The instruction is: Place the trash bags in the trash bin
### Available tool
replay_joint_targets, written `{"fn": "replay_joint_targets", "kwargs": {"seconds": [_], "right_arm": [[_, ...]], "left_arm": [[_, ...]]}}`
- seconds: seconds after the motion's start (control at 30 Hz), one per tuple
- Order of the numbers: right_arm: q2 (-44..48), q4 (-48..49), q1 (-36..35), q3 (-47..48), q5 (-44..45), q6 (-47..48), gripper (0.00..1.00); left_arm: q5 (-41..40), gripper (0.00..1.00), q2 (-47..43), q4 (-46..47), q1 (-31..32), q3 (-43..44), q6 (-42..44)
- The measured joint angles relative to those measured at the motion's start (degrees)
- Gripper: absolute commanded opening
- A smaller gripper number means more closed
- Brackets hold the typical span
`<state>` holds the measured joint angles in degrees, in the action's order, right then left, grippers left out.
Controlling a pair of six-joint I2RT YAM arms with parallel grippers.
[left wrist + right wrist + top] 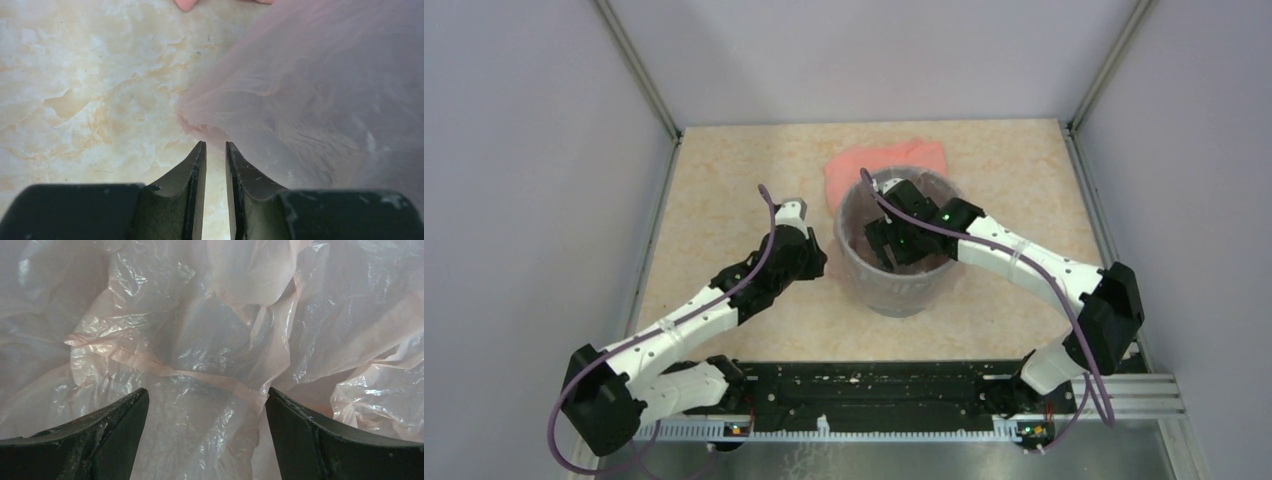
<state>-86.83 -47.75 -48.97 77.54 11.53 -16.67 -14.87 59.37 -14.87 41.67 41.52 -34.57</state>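
Already the bag (200,340) lies mostly in the bin (899,295), crumpled inside, with some film spilling over the rim on the left side (310,100). The right pincer (889,240) is down in the bin's mouth. Its jaws are spread wide over the creased film and nothing is caught between them (206,395). The left pincer (215,145) hovers above the worktop (90,90) just beside the bin, its jaws only a slit apart and empty. A corner of the overhanging film lies just ahead of its tips.

The step in hand looks like seating the bag. To do it well, the right pincer should press the loose film down the middle rather than snatch a fold, which would drag the bag back up. The left pincer should take the stray corner squarely, lightly enough that the thin film does not tear. It should also keep clear of the bin wall so the bin does not slide.
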Motion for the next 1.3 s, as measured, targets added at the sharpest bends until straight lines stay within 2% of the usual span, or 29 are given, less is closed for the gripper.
{"fn": "replay_joint_targets", "kwargs": {"seconds": [0.33,0.9,1.3], "right_arm": [[-1.3,1.4,2.4,-2.6,-2.5,0.1,0.73],[-6.3,4.6,5.3,-4.1,-4.1,0.6,0.75],[-8.3,6.4,5.8,-6.3,-3.5,1.1,0.75]], "left_arm": [[3.0,0.25,2.1,2.2,-3.2,-1.0,0.3],[8.0,0.23,5.4,5.9,-3.4,-2.7,0.4],[8.3,0.23,5.9,5.9,-3.5,-2.7,0.5]]}}
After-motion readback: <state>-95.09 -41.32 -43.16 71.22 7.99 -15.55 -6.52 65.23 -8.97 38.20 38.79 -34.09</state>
